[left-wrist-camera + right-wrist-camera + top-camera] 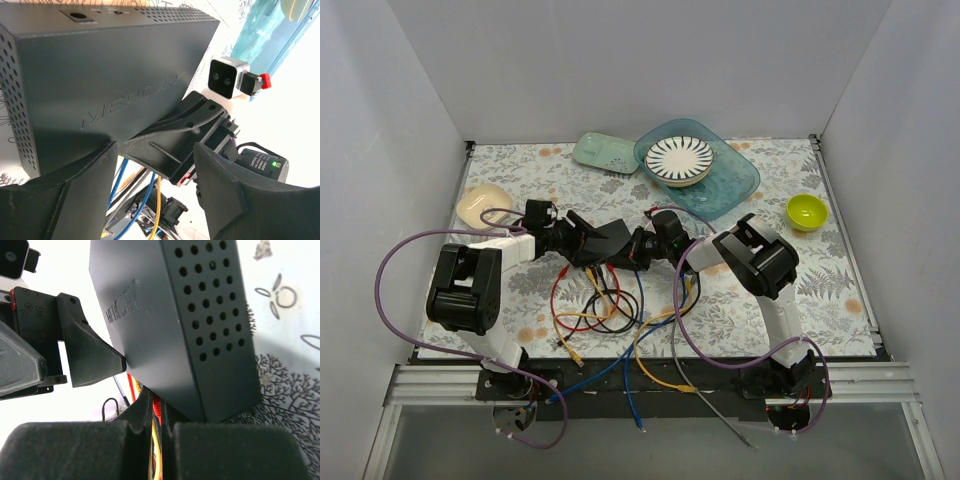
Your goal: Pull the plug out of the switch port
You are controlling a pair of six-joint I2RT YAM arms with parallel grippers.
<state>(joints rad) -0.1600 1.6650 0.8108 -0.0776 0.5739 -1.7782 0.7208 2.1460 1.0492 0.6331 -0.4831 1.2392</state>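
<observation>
Top external: the small flat black metal switch [607, 240] sat mid-table between the two arms. It lay flat on the leaf-patterned cloth [840, 300].
Left gripper [570, 236]: its fingers were spread wide, with the box not between them. In the right wrist view one fingertip [107, 360] pressed on the lettered face, but the switch was not clamped.
Right gripper [159, 422]: its fingers were almost together, with only a thin slit between them. They pinched what I took to be the small red plug [156, 406], with a yellow lead beside it, at the socket edge.
Plug risk: the bite looked shallow and close to the lead, and whether the latch tab was pressed could not be seen. A pull with the tab up would probably jam, or the fingers would slide onto the lead and strain it.
Switch risk: the left fingertip sat near one end, on smooth metal. A hard tug from the right could twist the box under that fingertip or drag it free.
Cables [605, 305]: red, yellow, blue and black leads lay looped below the sockets. Other plugs seemed to be seated, so a pull off the socket's axis could snag a neighbour.
</observation>
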